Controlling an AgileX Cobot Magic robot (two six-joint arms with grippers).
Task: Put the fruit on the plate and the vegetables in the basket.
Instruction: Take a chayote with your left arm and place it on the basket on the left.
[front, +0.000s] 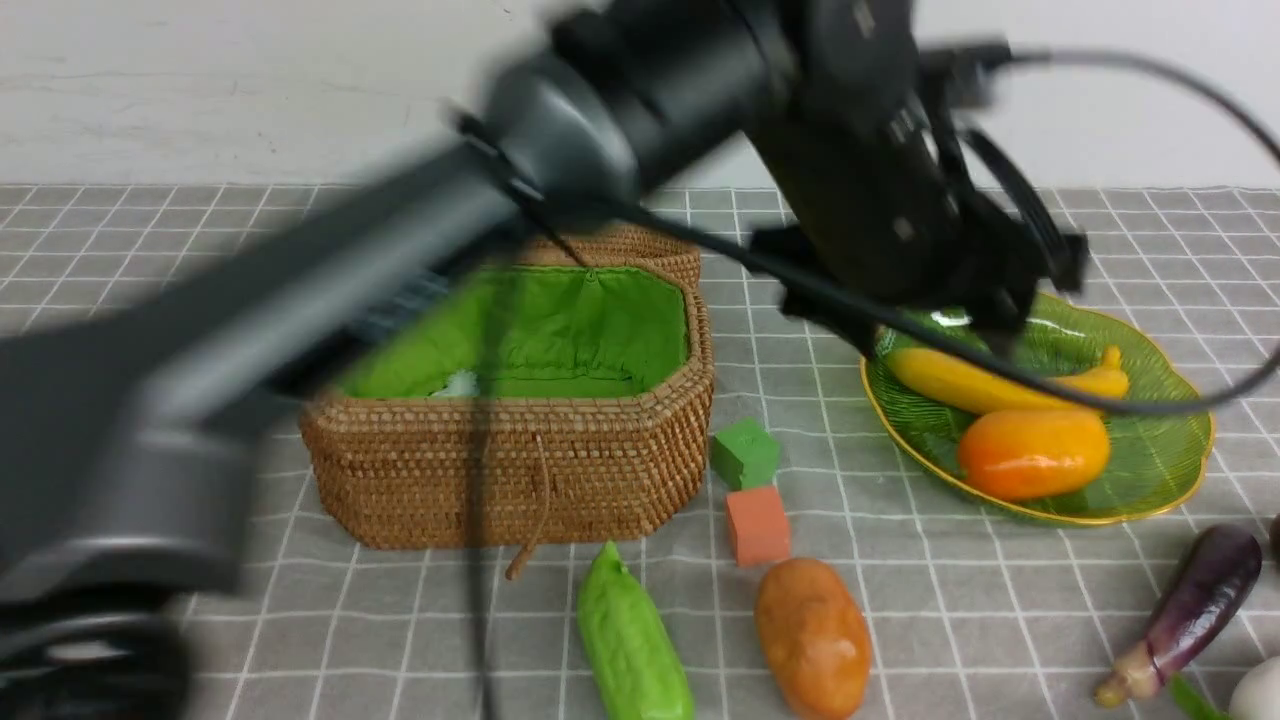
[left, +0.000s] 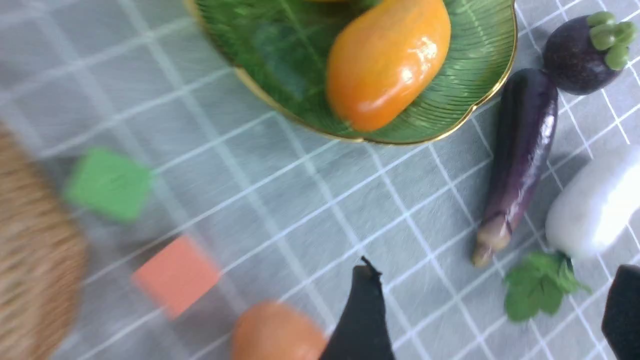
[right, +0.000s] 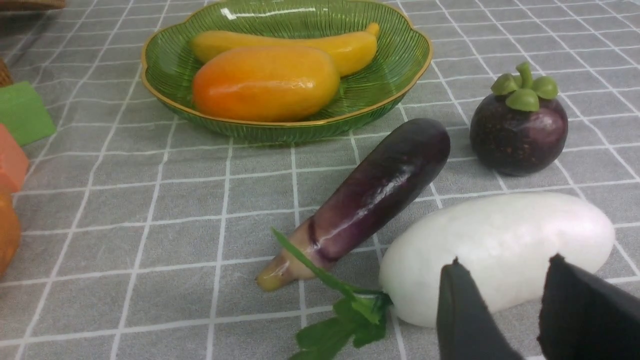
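Two fruits — banana (right: 300, 45) and mango (right: 265, 82) — lie on the plate (right: 395, 55); left gripper (left: 494, 264) spread wide, empty; right gripper (right: 506, 260) half-spread, empty, near the white vegetable (right: 500, 225).

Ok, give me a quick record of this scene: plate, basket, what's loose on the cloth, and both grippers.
plate: holds banana and mango
fruit off plate: mangosteen, on cloth beside eggplant
basket: open, contents not clear
vegetables on cloth: gourd, potato, eggplant, white vegetable
cubes: green cube, orange cube, between basket and plate
left gripper: open, empty, over cloth near plate
right gripper: open, empty, close to white vegetable
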